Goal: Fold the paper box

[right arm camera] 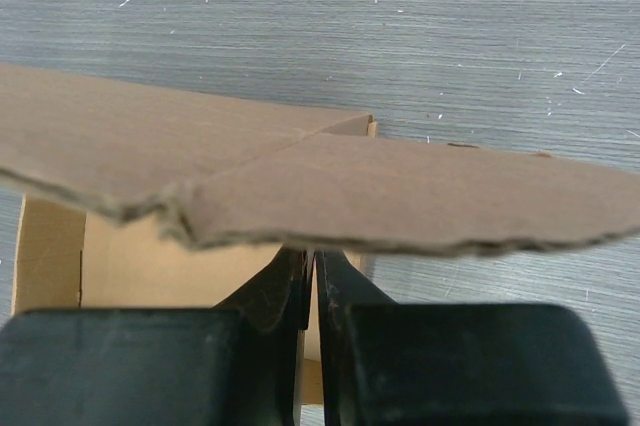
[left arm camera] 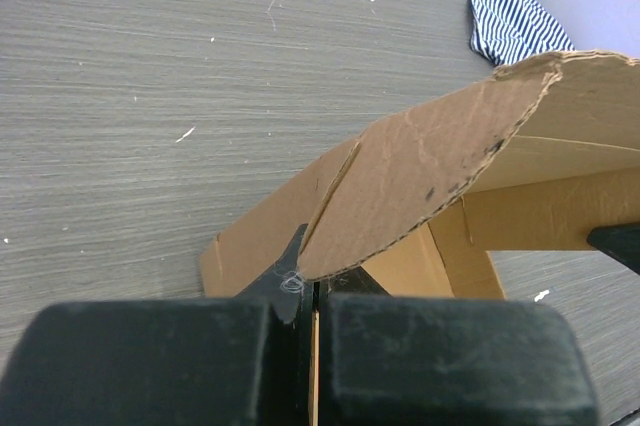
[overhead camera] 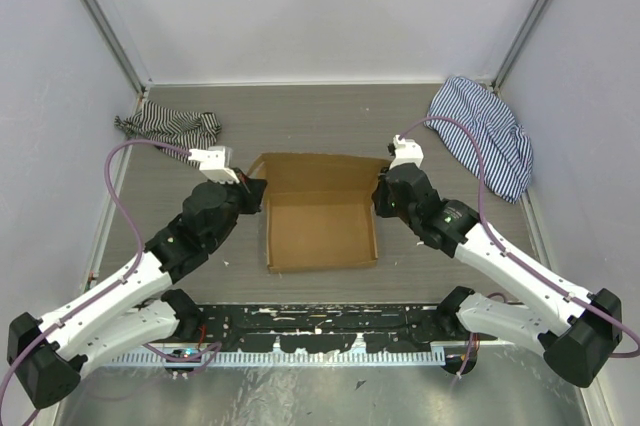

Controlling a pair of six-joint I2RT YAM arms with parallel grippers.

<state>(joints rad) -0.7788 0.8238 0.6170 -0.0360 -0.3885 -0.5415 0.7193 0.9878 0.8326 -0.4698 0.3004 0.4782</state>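
The paper box [overhead camera: 320, 221] is plain brown cardboard in the middle of the table, a shallow tray with low side walls and its lid panel raised at the far side. My left gripper [overhead camera: 255, 192] is shut on the box's left wall at the far left corner; in the left wrist view a cardboard flap [left arm camera: 440, 166] rises from between the closed fingers [left arm camera: 312, 291]. My right gripper [overhead camera: 381, 196] is shut on the right wall at the far right corner; in the right wrist view the flap [right arm camera: 330, 191] lies across the closed fingers [right arm camera: 310, 276].
A striped cloth [overhead camera: 170, 127] lies at the far left and a larger striped cloth [overhead camera: 487, 132] at the far right, also in the left wrist view [left arm camera: 515, 21]. A black and white rail [overhead camera: 320, 331] runs along the near edge. Walls close in three sides.
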